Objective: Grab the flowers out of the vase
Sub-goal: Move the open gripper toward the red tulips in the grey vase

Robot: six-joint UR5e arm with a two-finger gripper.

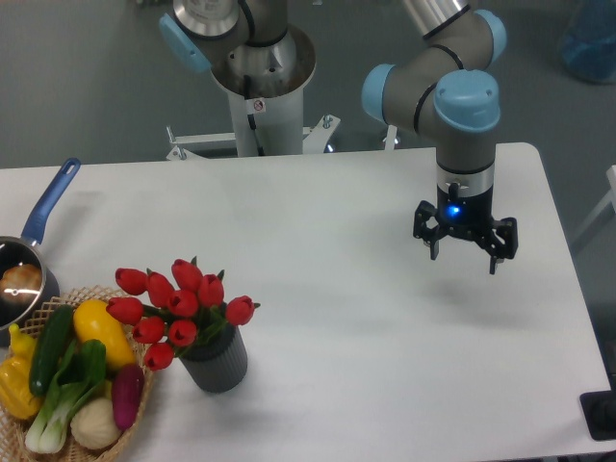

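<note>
The flowers [178, 306], a bunch of red tulip buds with green stems and leaves, stand in the vase [218, 363], a short dark grey ribbed cylinder at the front left of the white table. My gripper [465, 254] hangs above the table at the right, far from the vase. Its fingers [434, 246] are spread apart and hold nothing. It points down at a slight tilt with a blue light lit on its body.
A wicker basket [125, 438] of colourful vegetables sits just left of the vase, touching the flowers' side. A blue-handled metal saucepan [21, 276] stands at the left edge. The robot's base column [260, 91] rises behind the table's far edge.
</note>
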